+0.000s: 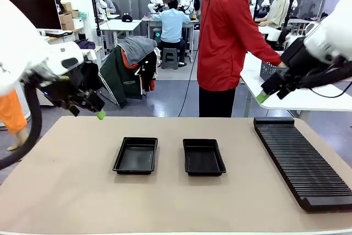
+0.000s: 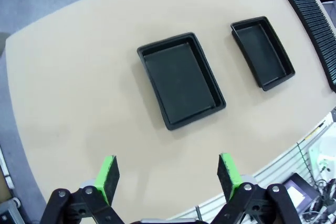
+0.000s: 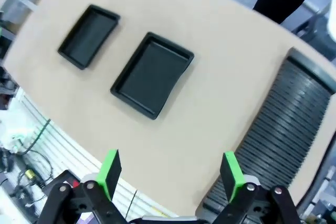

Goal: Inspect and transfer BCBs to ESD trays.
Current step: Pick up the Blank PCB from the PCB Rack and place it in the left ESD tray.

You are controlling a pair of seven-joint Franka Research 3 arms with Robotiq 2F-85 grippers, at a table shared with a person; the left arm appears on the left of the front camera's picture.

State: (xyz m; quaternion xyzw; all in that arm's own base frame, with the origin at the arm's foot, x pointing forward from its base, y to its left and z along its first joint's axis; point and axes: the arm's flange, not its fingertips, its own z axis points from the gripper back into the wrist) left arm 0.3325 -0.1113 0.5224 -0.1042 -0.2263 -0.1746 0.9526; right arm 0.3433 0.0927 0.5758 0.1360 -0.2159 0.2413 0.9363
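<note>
Two empty ESD trays lie side by side mid-table: the left tray (image 1: 136, 156) (image 2: 181, 80) (image 3: 88, 36) and the right tray (image 1: 203, 157) (image 2: 262, 51) (image 3: 152, 74). No BCBs are in view. My left gripper (image 1: 98, 113) (image 2: 168, 174) hovers open above the table's near left part, nothing between its green pads. My right gripper (image 1: 269, 94) (image 3: 170, 174) hangs open high over the near right, by the rack's near end, also holding nothing.
A long black ribbed rack (image 1: 302, 160) (image 2: 315, 14) (image 3: 286, 129) lies along the table's right side. A person in a red hoodie (image 1: 225, 37) stands at the far side, turned toward a grey basket (image 1: 269, 70) on a white side table (image 1: 308, 98).
</note>
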